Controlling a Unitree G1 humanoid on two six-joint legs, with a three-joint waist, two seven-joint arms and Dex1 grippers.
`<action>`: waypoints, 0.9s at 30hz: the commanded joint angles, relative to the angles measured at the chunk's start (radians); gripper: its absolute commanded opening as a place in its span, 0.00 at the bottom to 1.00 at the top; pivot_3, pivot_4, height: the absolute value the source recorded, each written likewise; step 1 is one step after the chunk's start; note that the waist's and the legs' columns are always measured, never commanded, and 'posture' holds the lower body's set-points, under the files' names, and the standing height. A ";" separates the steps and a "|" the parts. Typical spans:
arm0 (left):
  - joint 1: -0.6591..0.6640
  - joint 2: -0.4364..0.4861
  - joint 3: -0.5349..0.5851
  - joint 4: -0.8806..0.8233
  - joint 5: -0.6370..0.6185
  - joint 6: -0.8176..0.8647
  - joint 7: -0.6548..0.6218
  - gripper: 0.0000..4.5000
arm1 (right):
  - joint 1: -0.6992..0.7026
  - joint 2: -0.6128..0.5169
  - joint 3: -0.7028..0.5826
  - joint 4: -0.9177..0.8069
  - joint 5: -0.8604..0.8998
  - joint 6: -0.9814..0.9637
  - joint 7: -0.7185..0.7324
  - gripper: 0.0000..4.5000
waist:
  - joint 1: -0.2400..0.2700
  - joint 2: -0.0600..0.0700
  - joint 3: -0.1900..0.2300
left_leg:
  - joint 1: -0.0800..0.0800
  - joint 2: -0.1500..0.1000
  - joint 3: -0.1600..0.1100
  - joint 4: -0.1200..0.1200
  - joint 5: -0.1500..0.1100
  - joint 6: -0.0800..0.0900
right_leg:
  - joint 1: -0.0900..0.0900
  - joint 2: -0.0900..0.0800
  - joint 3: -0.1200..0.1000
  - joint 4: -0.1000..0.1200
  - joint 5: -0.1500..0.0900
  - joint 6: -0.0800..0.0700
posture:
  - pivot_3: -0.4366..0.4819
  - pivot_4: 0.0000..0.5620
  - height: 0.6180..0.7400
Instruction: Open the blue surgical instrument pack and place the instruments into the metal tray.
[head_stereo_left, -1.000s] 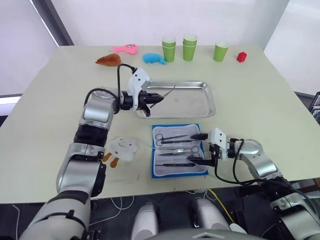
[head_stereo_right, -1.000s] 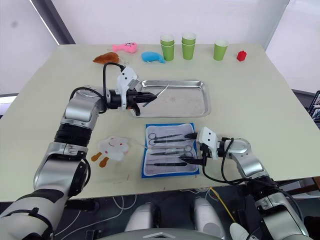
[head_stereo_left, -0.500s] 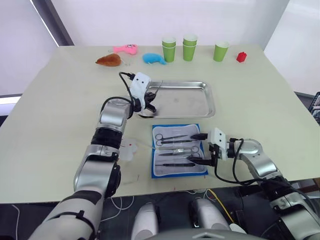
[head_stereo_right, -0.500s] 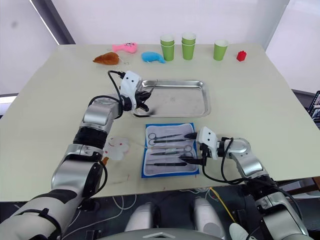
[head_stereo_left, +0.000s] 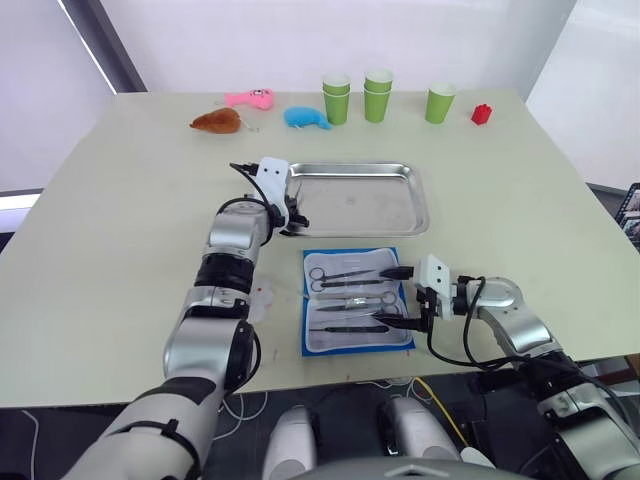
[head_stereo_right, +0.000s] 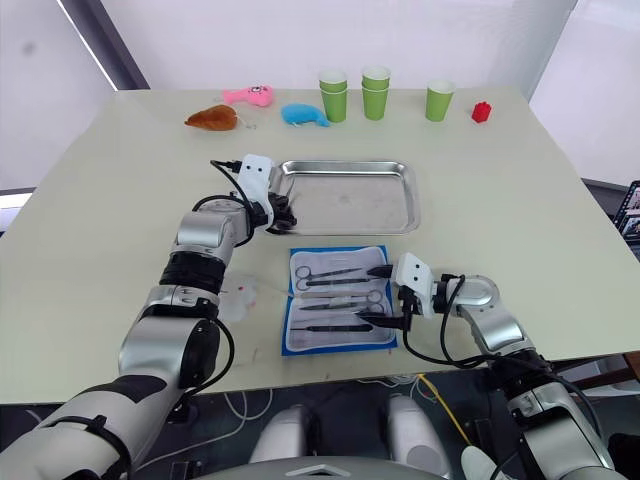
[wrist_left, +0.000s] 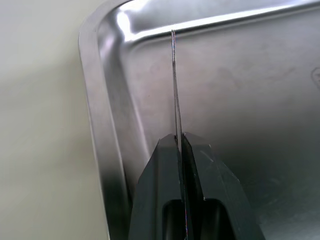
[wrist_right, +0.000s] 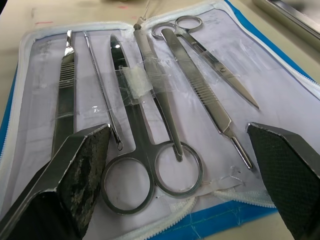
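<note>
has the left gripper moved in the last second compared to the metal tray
Yes. The left gripper, shut on thin tweezers, has dropped from above the metal tray to its near-left corner.

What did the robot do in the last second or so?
The left claw, shut on thin metal tweezers, swung from above the shiny steel tray back and down to its near left corner, the tweezer tip now low over the tray floor. The right claw stayed open beside the open blue instrument case; the remaining tools there did not move.
</note>
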 joint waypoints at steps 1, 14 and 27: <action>-0.046 -0.003 0.018 0.012 -0.017 -0.010 0.011 0.02 | 0.048 -0.005 0.083 0.139 -0.125 0.048 -0.031 1.00 | -0.001 0.000 0.000 | 0.000 0.000 0.000 0.000 0.000 0.000 | 0.000 0.000 0.000 0.000 0.000 0.000 | 0.48 0.27 1.00; -0.044 0.000 -0.002 -0.012 -0.019 -0.073 0.001 0.55 | 0.061 -0.013 0.078 0.130 -0.124 0.044 -0.032 1.00 | -0.001 0.000 0.000 | 0.000 -0.001 -0.003 0.000 0.000 0.000 | 0.000 0.001 0.000 0.000 0.000 0.000 | 0.48 0.27 1.00; 0.145 0.123 -0.035 -0.345 -0.134 -0.283 -0.402 0.55 | 0.058 -0.006 0.073 0.137 -0.120 0.037 -0.038 1.00 | -0.001 0.000 0.000 | 0.001 -0.001 -0.002 -0.002 0.000 -0.001 | 0.000 0.001 0.001 0.000 0.001 -0.003 | 0.48 0.27 1.00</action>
